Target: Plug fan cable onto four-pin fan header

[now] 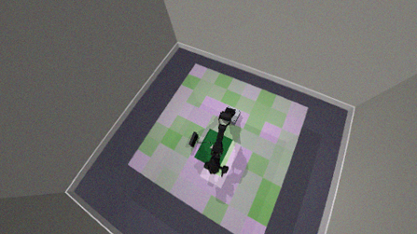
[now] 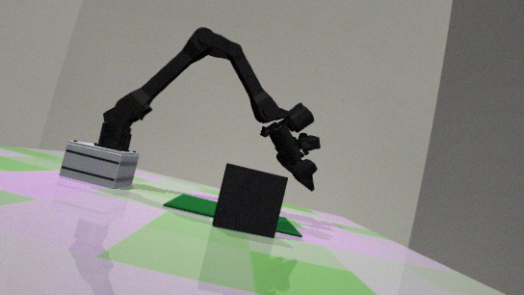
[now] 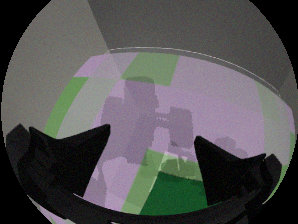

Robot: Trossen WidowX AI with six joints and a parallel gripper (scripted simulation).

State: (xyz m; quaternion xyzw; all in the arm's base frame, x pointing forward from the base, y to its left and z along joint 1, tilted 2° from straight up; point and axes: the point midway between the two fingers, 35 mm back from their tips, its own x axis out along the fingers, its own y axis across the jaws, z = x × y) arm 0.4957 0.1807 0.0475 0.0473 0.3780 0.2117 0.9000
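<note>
The green board [image 1: 204, 151] [image 2: 189, 204] [image 3: 172, 196] lies flat; its near part shows low between the fingers in the wrist view. The fan, a black square block [image 1: 193, 139] [image 2: 250, 200], stands upright beside the board. A thin dark cable [image 1: 205, 142] runs from it over the board in the top view. The plug and the four-pin header are too small or hidden to make out. My gripper [image 2: 312, 186] [image 3: 154, 135] is open and empty, its fingers wide apart. It hangs above the board's outer end, clear of the board and the fan, pointing downward at a slant.
The arm's grey base [image 2: 96, 165] stands beyond the opposite end of the board, and the arm arches over the board. The patchwork mat [image 1: 259, 164] in pale green and lilac carries everything, on a dark floor [image 1: 153, 215] with a light rim. Arm shadows fall across the mat.
</note>
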